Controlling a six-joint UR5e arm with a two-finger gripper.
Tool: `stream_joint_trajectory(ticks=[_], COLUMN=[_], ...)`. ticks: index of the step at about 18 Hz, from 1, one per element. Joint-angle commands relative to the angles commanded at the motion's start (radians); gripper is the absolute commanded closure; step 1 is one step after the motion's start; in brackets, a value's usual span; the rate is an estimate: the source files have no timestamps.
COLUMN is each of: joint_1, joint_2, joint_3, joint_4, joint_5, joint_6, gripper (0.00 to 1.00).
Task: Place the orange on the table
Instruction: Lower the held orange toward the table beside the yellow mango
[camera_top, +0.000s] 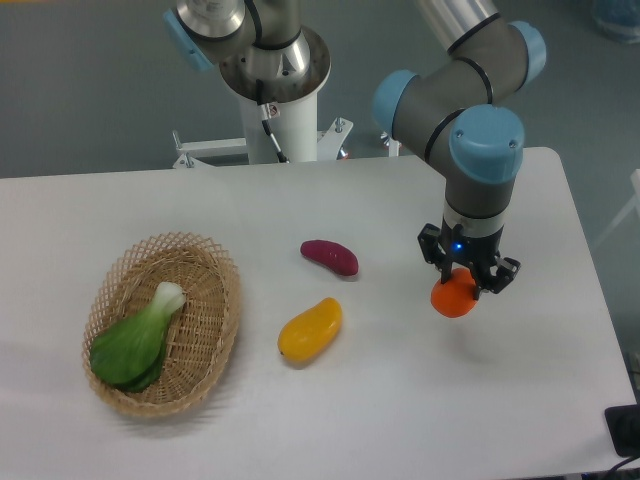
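Under the tool (466, 279), the half-hidden orange (453, 297) seems barely above the table (400, 400).

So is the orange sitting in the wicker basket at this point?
No, the orange is held in the claw over the right side of the table, while the basket holds only a leafy green vegetable.
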Motion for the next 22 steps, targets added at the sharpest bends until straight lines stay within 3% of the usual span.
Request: stream_joint_trajectory(ticks=[11, 22], joint_1=[-0.04, -0.092], joint_2=[-0.017, -0.038], joint_3=[-0.011, -0.069], joint_4=[0.0, 0.018], joint_5=[0.0, -0.008], joint_6=[-0.011, -0.023], gripper=[0.51, 0.52])
